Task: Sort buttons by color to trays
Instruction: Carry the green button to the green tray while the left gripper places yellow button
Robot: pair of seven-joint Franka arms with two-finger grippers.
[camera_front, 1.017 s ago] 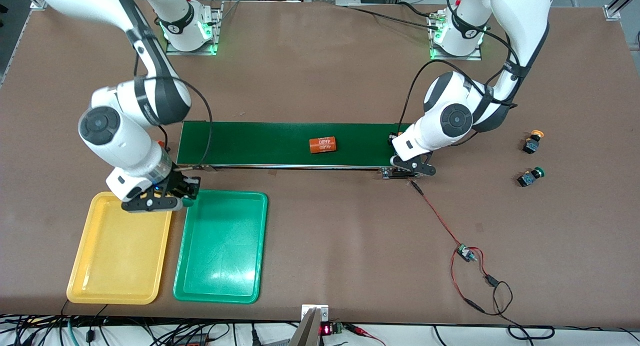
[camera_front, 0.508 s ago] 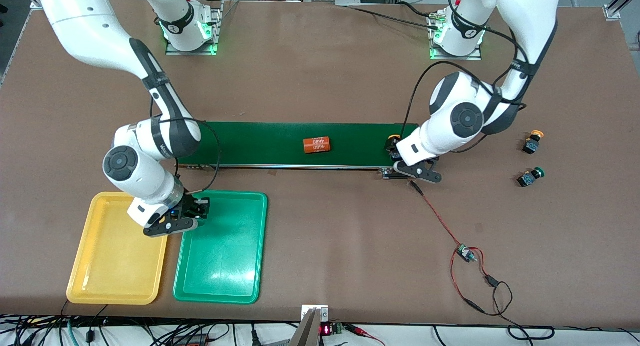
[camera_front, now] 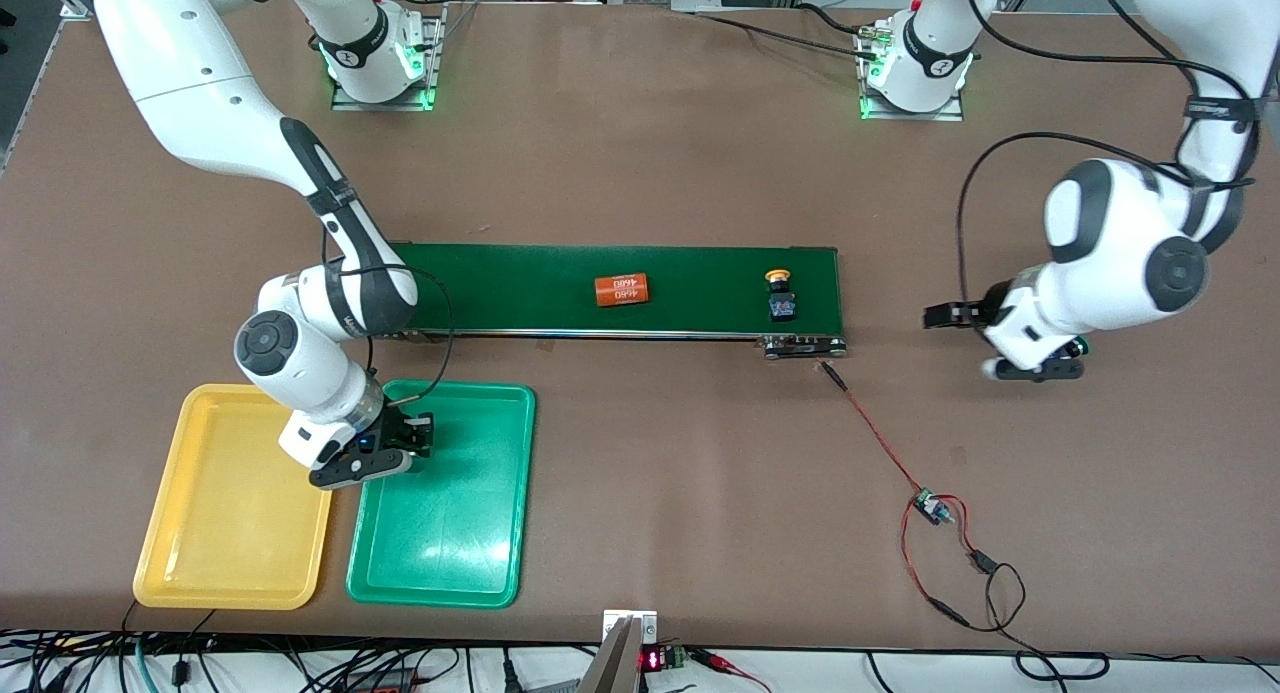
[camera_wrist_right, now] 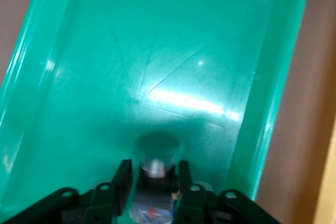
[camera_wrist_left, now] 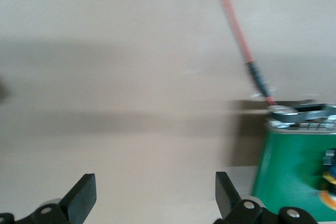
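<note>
Table (camera_front: 640, 143) with a green belt (camera_front: 520, 273) across its middle. The right gripper (camera_front: 385, 453) hangs over the green tray (camera_front: 470, 563) near that tray's edge beside the yellow tray (camera_front: 190, 563), fingers (camera_wrist_right: 123, 182) closed on a green-capped button (camera_wrist_right: 156, 153). The left gripper (camera_front: 1005, 345), jaws spread and empty, hovers over the table's end at the left arm; it appears to cover other buttons. A yellow-capped button (camera_front: 779, 295) stands at the belt's nearest end, an orange cylinder (camera_front: 621, 290) mid-belt.
</note>
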